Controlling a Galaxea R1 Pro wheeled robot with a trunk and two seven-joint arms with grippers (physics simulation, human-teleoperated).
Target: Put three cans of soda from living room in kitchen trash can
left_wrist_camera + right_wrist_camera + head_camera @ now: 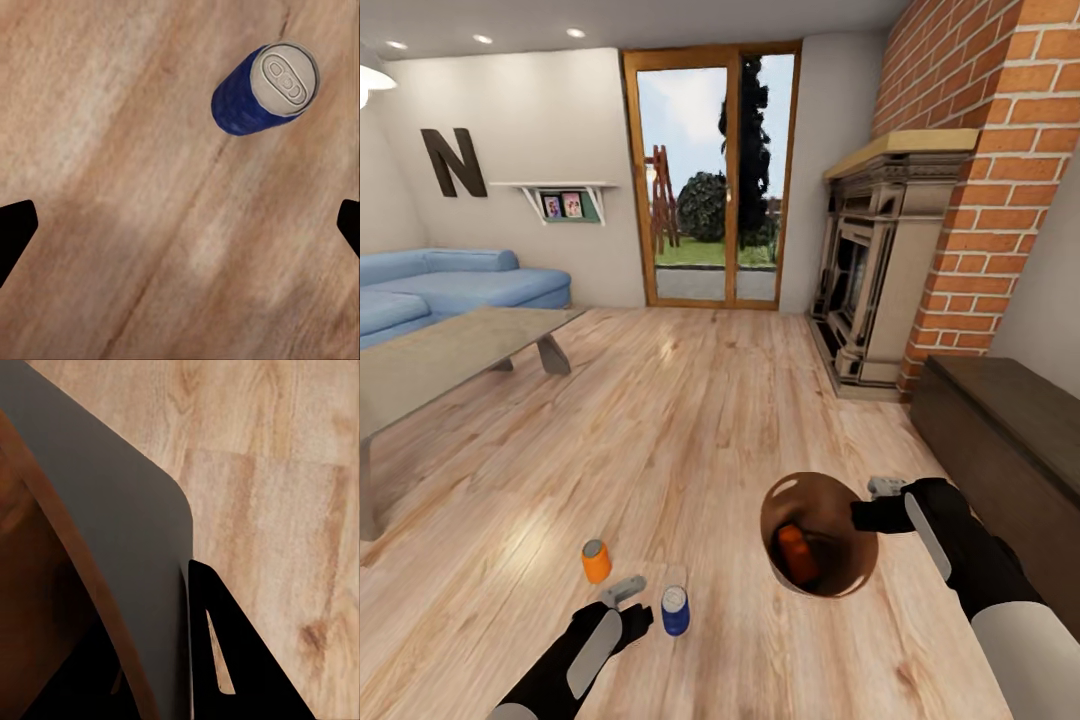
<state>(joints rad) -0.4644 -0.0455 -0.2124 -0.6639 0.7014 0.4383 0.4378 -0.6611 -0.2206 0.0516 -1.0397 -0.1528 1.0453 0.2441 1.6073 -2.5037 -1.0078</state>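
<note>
Head view: the right gripper [857, 516] clamps the bin's [771, 520] rim; an orange can [797, 553] lies inside. Another orange can [596, 561] stands upright on the floor [690, 420].

Left wrist view: the blue can [264, 90] stands upright, beside the spread-open left gripper [180, 229].

Right wrist view: fingers [225, 675] straddle the bin wall.

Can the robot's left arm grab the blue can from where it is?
Probably yes. The blue soda can stands upright on the wood floor just beside the left gripper, whose jaws are open, with nothing between them.
</note>
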